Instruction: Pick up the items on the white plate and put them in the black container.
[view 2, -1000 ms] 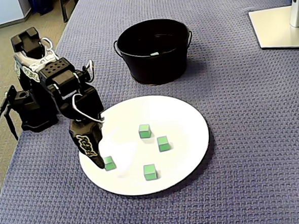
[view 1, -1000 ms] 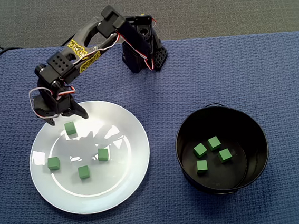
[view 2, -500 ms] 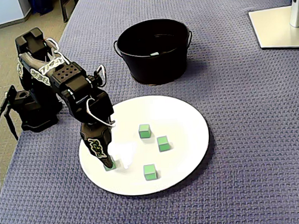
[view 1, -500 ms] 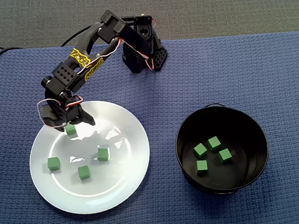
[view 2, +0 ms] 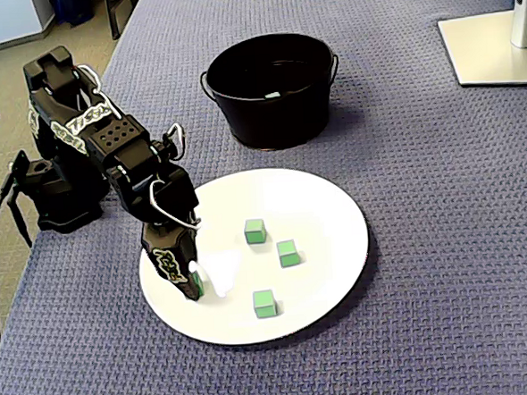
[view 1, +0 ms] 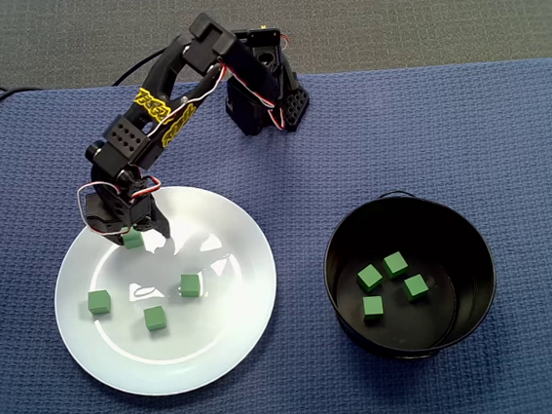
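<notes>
Claw (view 1: 134, 238) stands low over the far-left part of the white plate (view 1: 224, 329), jaws narrow about one green cube (view 1: 133, 239). Whether they press on it cannot be told in either fixed view. Three loose cubes (view 1: 155, 317) lie nearer on the plate, well apart from the claw. To the right, the black container (view 1: 468, 318) holds four cubes (view 1: 369, 277).

Judgement: confirm a square, firm clamp before raising, then lift straight up, clear of the rim.

Compared with one second ago, the claw has come down from the plate's far edge onto the cube. All other cubes are unchanged.
</notes>
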